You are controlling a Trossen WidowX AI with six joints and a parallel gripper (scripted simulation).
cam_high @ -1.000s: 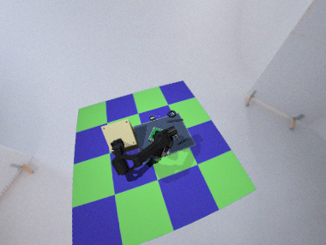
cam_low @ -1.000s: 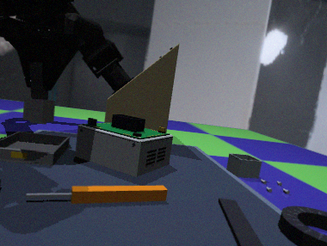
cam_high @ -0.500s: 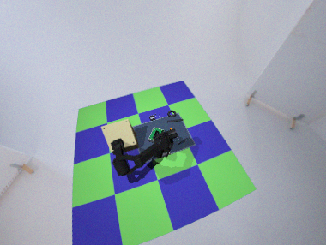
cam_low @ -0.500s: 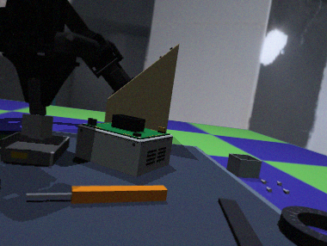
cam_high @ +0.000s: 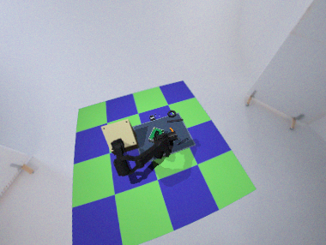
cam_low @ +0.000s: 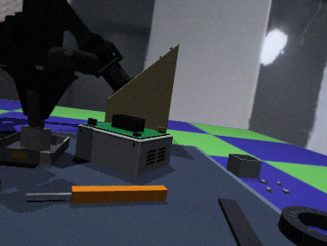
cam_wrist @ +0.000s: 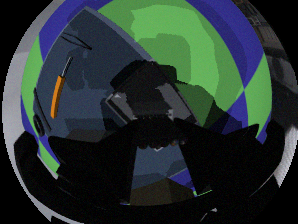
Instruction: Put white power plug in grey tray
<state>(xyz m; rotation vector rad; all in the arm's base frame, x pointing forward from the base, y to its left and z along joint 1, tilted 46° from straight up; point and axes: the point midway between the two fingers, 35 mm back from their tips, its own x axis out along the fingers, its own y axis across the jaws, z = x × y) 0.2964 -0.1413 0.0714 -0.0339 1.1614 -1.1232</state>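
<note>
The white plug, grey in this light, shows as a block (cam_low: 36,138) between my fingertips in the exterior view. My gripper (cam_low: 35,125) points down and is shut on it. The plug is within the outline of the grey tray (cam_low: 60,151) (cam_wrist: 172,100), its lower part low behind the front wall; whether it touches the floor I cannot tell. In the wrist view the plug is lost in dark shadow. The green circuit board (cam_high: 153,134) (cam_low: 101,127) sits on its grey housing (cam_low: 109,148), beside the tray, with a black block (cam_low: 128,122) on top.
An orange screwdriver (cam_low: 120,194) (cam_wrist: 58,95) lies in front of the housing. A cream panel (cam_high: 117,134) (cam_low: 151,92) stands behind it. A small grey box (cam_low: 243,167), a dark flat bar (cam_low: 238,221) and a black ring (cam_low: 287,220) are at the right in the exterior view.
</note>
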